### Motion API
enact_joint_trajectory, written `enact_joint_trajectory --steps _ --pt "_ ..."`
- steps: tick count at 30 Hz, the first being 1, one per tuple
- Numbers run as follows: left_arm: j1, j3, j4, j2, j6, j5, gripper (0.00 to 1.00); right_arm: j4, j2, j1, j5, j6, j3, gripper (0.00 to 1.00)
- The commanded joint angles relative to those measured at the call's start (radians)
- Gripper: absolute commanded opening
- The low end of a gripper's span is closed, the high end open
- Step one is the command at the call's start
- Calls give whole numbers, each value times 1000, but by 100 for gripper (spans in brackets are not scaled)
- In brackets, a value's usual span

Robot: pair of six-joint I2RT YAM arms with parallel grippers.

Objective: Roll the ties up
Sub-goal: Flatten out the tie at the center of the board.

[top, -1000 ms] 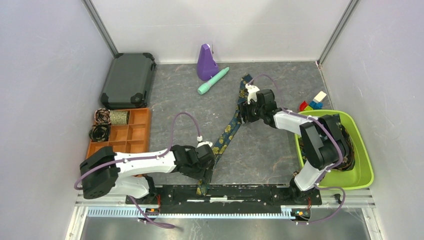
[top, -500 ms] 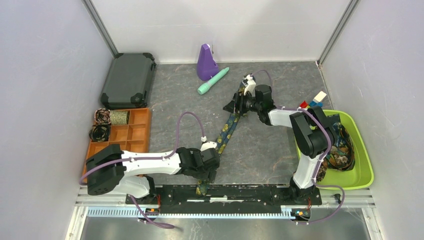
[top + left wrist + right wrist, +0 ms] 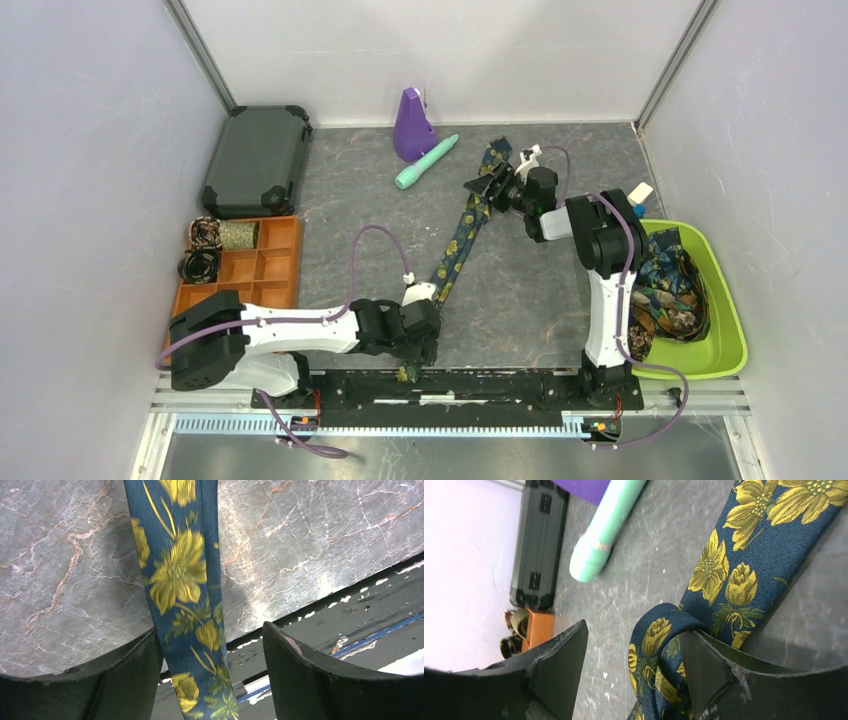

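Observation:
A long navy tie (image 3: 455,245) with yellow flowers lies diagonally from the far middle of the table to the near edge. My left gripper (image 3: 420,350) stands open over its near end. In the left wrist view the tie (image 3: 180,580) passes between the fingers of the left gripper (image 3: 210,630), close to the left one. My right gripper (image 3: 487,185) is open at the far end. There the tie (image 3: 744,565) folds round the right finger (image 3: 704,665) of the right gripper (image 3: 633,627).
A green bin (image 3: 725,330) at the right holds more ties (image 3: 670,300). An orange tray (image 3: 275,265) at the left holds coiled ties (image 3: 205,235). A black case (image 3: 255,160), purple object (image 3: 412,125), teal cylinder (image 3: 425,162) and toy blocks (image 3: 640,192) stand further back.
The right gripper has moved toward the far side and turned, with the tie's far part going along. The left gripper has slid slightly to the right and narrowed a little.

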Motion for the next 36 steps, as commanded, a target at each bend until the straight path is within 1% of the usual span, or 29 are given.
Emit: enact_joint_trajectory --steps 1,4,8,12,13,16,18,24,26,29,32,33,34,36 --pt "-16 -115 -9 66 -90 55 77 57 61 -37 45 115 105 74" --pt "-16 -127 -5 64 -97 55 77 24 101 -52 37 124 182 75" --pt "-17 -139 24 86 -101 71 77 2 134 -64 47 156 258 82" --pt "-19 -154 68 128 -111 96 75 -10 162 -70 62 179 341 86" --pt "-20 -158 73 136 -112 97 73 -10 171 -74 71 195 363 87" --pt "-26 -159 78 168 -113 86 58 -17 215 -87 79 243 438 90" --pt "-28 -153 78 185 -112 81 51 -41 249 -95 84 262 504 91" --pt "-41 -140 98 212 -118 80 37 -98 310 -123 162 330 613 93" --pt "-45 -138 96 212 -121 83 36 -122 321 -132 195 346 635 94" --pt "-58 -119 67 195 -132 85 38 -161 361 -137 204 361 703 95" --pt "-87 -73 0 165 -147 67 45 -224 419 -136 160 371 817 98" --pt "-101 -49 -27 157 -152 54 50 -264 430 -136 151 358 842 98" --pt "-114 -27 -65 149 -161 39 57 -294 430 -136 150 348 852 98" --pt "-133 29 -149 133 -183 -20 71 -300 417 -135 145 333 833 98"
